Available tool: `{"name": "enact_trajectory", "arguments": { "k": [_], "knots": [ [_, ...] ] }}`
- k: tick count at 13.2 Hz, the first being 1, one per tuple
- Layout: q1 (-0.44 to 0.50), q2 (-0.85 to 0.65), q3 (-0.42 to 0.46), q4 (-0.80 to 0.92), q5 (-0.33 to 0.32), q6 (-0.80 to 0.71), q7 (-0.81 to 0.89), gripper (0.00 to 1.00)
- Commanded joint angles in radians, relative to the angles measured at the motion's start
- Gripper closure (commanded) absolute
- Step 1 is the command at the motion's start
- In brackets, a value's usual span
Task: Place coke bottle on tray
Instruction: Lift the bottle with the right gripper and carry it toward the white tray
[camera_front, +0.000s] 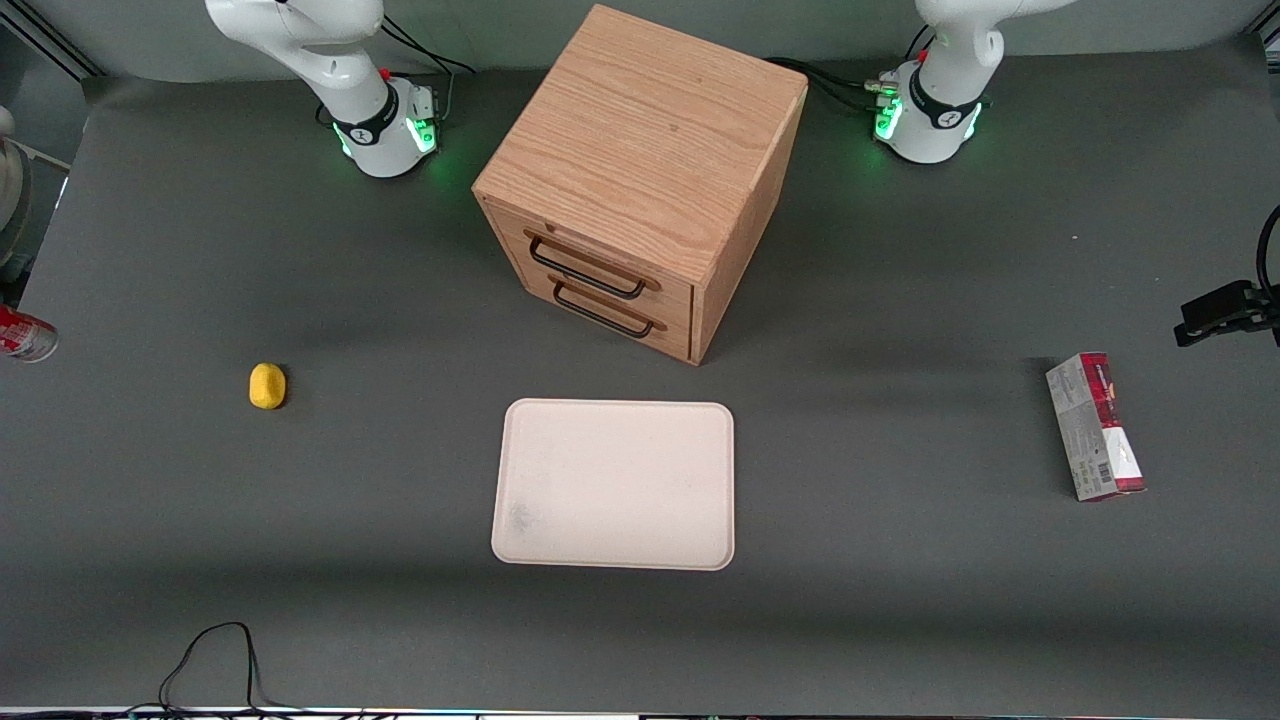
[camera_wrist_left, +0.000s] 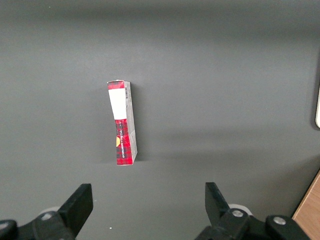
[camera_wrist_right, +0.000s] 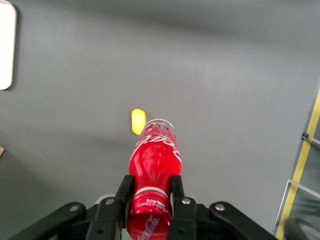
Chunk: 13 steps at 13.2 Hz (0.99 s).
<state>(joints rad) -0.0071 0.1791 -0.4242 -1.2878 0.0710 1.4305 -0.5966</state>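
Red coke bottle clamped in end effector, above table.

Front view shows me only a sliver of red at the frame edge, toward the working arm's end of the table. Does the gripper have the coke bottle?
Observer: Yes. In the right wrist view the gripper is shut on the coke bottle, with one finger on each side.
Operator: Which way does the bottle point?
Observer: Its free end points toward the yellow lump, which lies on the table.
Operator: Can the wrist camera see the tray?
Observer: Only a thin strip of the tray shows, well apart from the bottle.
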Motion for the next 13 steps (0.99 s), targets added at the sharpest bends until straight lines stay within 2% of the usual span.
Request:
{"name": "enact_trajectory", "arguments": {
  "k": [1,4,6,7,9,12,13],
  "knots": [
    [0.074,0.046,0.088,0.096,0.016,-0.021,0.065,1.0],
    [0.124,0.121,0.249,0.195,0.015,-0.015,0.19,1.0],
    [0.139,0.212,0.399,0.278,0.007,0.016,0.323,1.0],
    [0.157,0.253,0.432,0.31,0.006,0.03,0.372,1.0],
    [0.241,0.316,0.435,0.349,0.003,0.068,0.444,1.0],
    [0.379,0.361,0.435,0.355,-0.094,0.12,0.59,1.0],
    [0.409,0.375,0.435,0.358,-0.097,0.125,0.645,1.0]
  ]
}}
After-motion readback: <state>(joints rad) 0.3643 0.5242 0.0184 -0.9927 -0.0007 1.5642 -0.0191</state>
